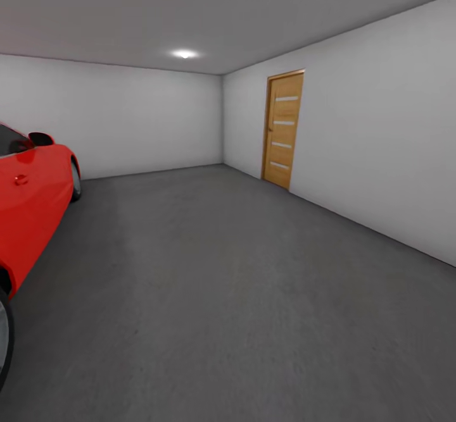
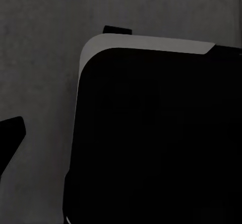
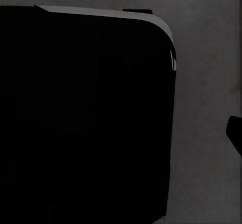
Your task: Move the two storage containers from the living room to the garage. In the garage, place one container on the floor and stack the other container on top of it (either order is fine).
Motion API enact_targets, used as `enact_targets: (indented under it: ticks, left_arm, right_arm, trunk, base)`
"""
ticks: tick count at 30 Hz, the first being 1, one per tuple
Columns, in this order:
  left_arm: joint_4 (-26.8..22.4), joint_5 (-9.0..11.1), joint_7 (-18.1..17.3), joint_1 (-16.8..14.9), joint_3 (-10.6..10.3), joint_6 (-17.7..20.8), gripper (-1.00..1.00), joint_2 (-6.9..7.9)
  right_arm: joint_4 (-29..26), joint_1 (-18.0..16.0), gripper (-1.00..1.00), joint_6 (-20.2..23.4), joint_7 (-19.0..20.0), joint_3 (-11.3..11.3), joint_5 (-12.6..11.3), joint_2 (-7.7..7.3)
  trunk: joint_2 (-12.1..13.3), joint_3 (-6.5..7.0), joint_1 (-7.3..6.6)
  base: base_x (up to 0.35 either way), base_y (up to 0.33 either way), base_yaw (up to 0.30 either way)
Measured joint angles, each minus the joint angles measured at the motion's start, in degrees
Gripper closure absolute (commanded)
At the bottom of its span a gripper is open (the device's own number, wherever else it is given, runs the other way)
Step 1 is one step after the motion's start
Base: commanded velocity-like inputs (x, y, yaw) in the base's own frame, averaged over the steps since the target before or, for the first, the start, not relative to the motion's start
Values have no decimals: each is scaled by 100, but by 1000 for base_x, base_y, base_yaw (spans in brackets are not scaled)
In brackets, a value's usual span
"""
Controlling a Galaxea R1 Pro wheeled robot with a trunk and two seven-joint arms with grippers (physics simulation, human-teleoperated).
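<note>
I am inside the garage, with its dark grey concrete floor point(image 1: 221, 270) stretching ahead. The two storage containers are out of view, and so is the living room. In the left wrist view a dark fingertip point(image 2: 11, 133) pokes in at the picture's edge over the floor point(image 2: 40, 57), beside the robot's black body point(image 2: 151, 143). The right wrist view has another dark fingertip point(image 3: 236, 133) at its edge, over the floor point(image 3: 206, 82) and beside the black body point(image 3: 85, 113). Nothing is seen held at either tip.
A red car point(image 1: 31, 200) stands along the left side, its wheel near the picture's lower left corner. A wood-panelled door point(image 1: 284, 130) is set in the white right wall point(image 1: 380, 143). A white back wall point(image 1: 139, 124) closes the room.
</note>
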Motion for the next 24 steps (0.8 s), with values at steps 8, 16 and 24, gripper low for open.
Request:
enact_targets:
  ticks: [8,16,24]
  left_arm:
    - [4,0,4,0,0,8,-100,0]
    - [6,-1,8,0,0,9,-100,0]
    - [7,-1,9,0,0,9,-100,0]
  right_arm:
    - [-9,0,-100,17,0,11,4,-1]
    - [-10,0,-100,15,0,16,-11,1]
    - [-10,0,-100,8,0,-6,-44,1]
  trunk:
    - [0,0,0]
    - [0,0,0]
    - [0,0,0]
  base:
    - [321,0,0]
    - [321,0,0]
    - [321,0,0]
